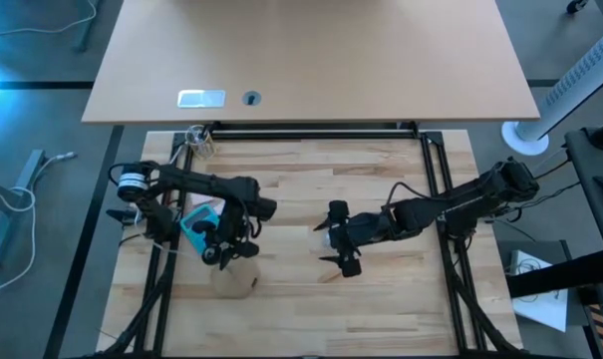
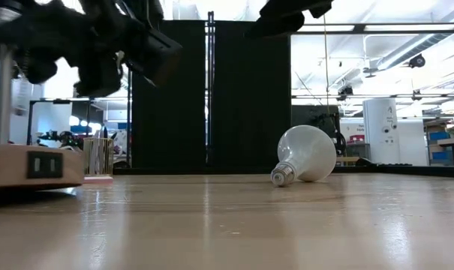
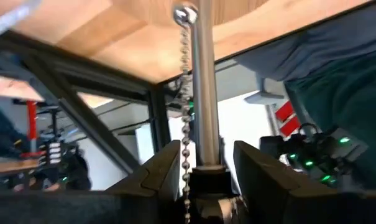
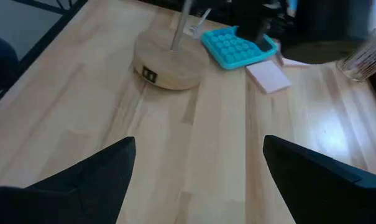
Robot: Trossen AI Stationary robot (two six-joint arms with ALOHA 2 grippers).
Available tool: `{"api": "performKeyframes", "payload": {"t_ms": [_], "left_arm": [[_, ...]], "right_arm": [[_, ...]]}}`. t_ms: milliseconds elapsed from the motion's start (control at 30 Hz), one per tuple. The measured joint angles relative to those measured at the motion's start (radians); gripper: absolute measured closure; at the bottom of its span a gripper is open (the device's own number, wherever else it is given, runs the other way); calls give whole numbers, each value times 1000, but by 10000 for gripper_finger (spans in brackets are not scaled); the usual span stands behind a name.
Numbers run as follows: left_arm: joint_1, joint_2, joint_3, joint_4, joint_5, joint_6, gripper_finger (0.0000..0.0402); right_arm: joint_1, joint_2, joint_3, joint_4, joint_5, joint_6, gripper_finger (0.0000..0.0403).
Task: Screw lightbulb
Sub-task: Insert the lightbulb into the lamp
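The white frosted globe lightbulb [image 2: 305,154] with a pale grey screw neck is seen lying on its side on the wooden table [image 2: 234,225], unheld, neck resting against the tabletop.

Metal rod [image 3: 203,93] between gripper [image 3: 203,177] fingers, bead chain [image 3: 186,112], perhaps touching

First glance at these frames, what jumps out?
The white lightbulb lying on its side on the table, untouched. Then the left gripper closed around the metal post of a lamp base, bead chain alongside. The right gripper hangs open over the bulb.
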Motion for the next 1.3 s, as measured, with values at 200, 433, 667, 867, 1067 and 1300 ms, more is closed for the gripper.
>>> {"api": "performKeyframes", "payload": {"t_ms": [200, 433, 667, 867, 1067, 1300], "left_arm": [[99, 5, 8, 43, -91, -5, 274], [141, 4, 45, 85, -39, 5, 268], [140, 4, 120, 111, 7, 37, 221], [137, -27, 177, 74, 9, 14, 162], [94, -157, 270, 57, -35, -72, 132], [-41, -399, 359, 142, -396, -195, 137]], "right_arm": [[0, 1, -12, 0, -1, 9, 55], [1, 1, -51, 0, 1, 30, 55], [2, 1, -69, -43, 2, 57, 55], [1, 1, -81, -54, 4, 66, 55], [1, 1, -89, -56, 43, 113, 55], [3, -1, -74, -94, 58, 186, 55]]}}
